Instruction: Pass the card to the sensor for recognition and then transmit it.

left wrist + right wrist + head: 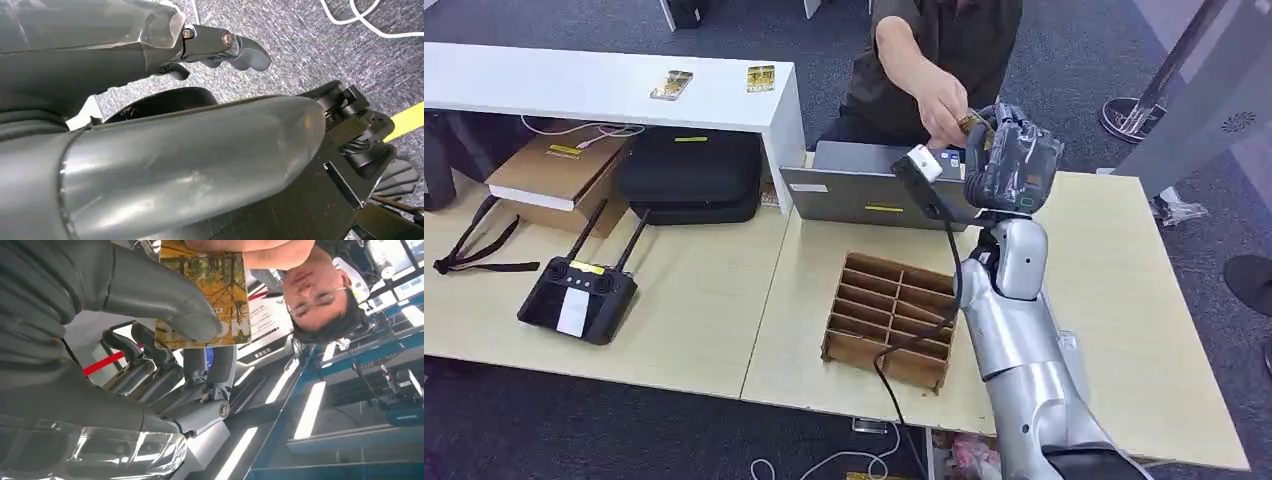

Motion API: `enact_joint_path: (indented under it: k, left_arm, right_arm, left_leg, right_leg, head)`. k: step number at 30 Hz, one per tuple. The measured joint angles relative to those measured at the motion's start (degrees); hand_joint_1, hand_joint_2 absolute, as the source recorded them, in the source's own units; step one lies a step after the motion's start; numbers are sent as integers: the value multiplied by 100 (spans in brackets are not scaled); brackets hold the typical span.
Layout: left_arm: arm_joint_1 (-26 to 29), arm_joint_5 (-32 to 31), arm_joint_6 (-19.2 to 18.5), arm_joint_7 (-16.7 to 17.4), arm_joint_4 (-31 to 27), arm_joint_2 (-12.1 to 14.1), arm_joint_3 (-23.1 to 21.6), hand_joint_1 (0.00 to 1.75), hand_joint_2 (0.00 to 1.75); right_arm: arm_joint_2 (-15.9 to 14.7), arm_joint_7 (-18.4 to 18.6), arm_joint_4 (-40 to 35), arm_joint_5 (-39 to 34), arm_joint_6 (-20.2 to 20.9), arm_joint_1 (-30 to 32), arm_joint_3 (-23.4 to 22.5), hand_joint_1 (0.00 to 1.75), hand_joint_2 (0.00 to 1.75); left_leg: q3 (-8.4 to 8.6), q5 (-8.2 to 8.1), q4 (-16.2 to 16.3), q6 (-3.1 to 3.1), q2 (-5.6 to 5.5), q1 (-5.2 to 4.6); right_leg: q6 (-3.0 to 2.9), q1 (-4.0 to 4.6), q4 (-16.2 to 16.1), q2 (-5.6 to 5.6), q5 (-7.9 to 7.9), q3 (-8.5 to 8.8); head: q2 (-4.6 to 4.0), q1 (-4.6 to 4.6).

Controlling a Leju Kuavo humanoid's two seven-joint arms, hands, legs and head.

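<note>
right hand (1014,160) is raised over the far edge of the table (1124,330), thumb and fingers pinching the card (212,295) while a person's hand (942,105) also grips its other end. the card looks thin, stiff, light and probably slick, so i'd grab it by the flat faces near an edge. left hand (150,150) hangs by the floor, can't tell if it's clenched.

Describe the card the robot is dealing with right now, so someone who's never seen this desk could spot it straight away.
Start at the pale wooden table with the grey laptop at its far edge. Just above the laptop, the robot's raised right hand meets a person's hand; the card is pinched between them. Unlike the two cards lying flat on the white shelf, it is held in the air, printed with yellow autumn trees.
</note>
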Motion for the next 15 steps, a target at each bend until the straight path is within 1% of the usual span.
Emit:
enact_joint_path:
  k: [1, 2, 4, 9, 15]
  left_arm:
    - [4, 13, 0, 0, 0, 0, 0, 0, 0]
    - [6, 31, -2, 0, 0, 2, 0, 0, 0]
    - [6, 59, -4, 0, 0, 2, 0, 0, 0]
    - [40, 160, -55, 4, 0, 20, 0, 0, 0]
    - [143, 303, -24, 7, 0, 44, 9, 0, 0]
  right_arm:
    - [0, 0, 2, -9, 0, 0, 2, 3, 175]
    - [0, 0, 13, -55, 0, -3, 4, 0, 175]
    - [0, -11, 66, -195, 0, -21, 7, 0, 175]
    - [0, -212, 107, -477, 0, -5, 2, 0, 175]
    - [-2, -478, -318, -852, 0, 304, -57, 0, 175]
  left_leg:
    - [-1, 0, 0, 0, 0, 0]
    - [-2, 0, 0, 0, 0, 0]
    - [-2, 0, 0, 0, 1, 0]
    - [1, 0, 0, 0, 2, 0]
    - [3, 0, 0, 0, 2, 0]
  right_leg:
    - [0, 0, 0, 0, 0, -1]
    - [0, 0, 0, 0, 0, -1]
    - [0, 0, 0, 1, 0, -1]
    - [0, 0, -1, 1, 0, -1]
    - [0, 0, -2, 2, 0, -4]
  head:
    - [0, 0]
    - [0, 0]
    - [0, 0]
    - [0, 0]
    - [0, 0]
